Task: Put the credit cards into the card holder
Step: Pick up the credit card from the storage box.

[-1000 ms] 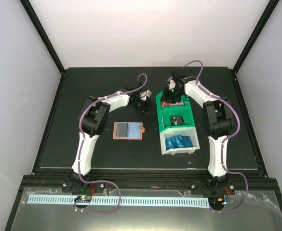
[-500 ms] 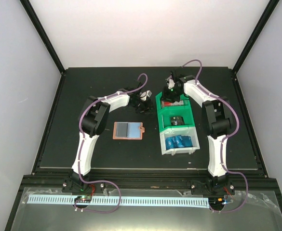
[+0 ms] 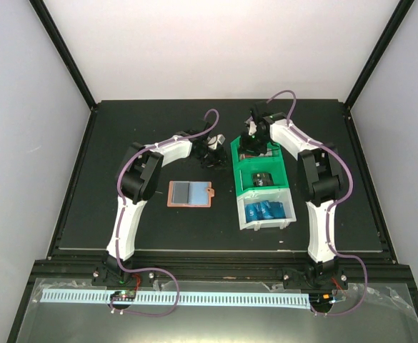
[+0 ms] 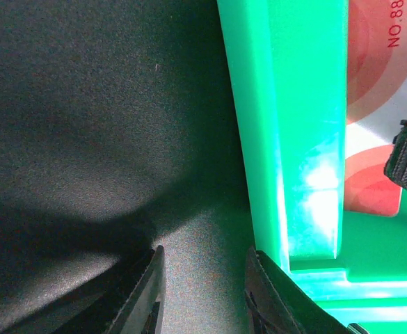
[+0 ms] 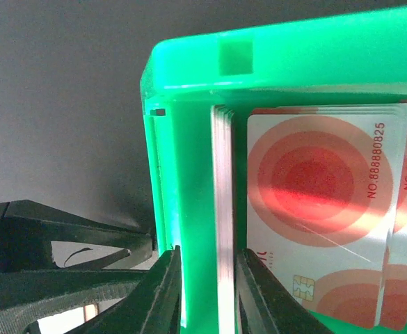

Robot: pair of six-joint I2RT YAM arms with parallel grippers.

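The right gripper [image 5: 209, 268] is down at the far end of the green bin [image 5: 189, 139]. Its fingers are slightly apart, with bin wall and the edge of the stacked red-and-white cards [image 5: 314, 181] between them; whether they pinch, I cannot tell. The left gripper [image 4: 204, 278] is just beside the bin's outer wall, fingers apart over bare mat [image 4: 85, 104]. The card holder [image 3: 191, 194] lies open well behind both, toward the arm bases. Blue cards [image 3: 266, 210] lie in the white bin [image 3: 264, 226].

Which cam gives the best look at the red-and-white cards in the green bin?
Right wrist: the red-and-white cards fill the right part of the frame, with rings, number and chip legible. Left wrist catches only a strip of them past the green bin wall. Top external: mostly hidden under the right gripper.
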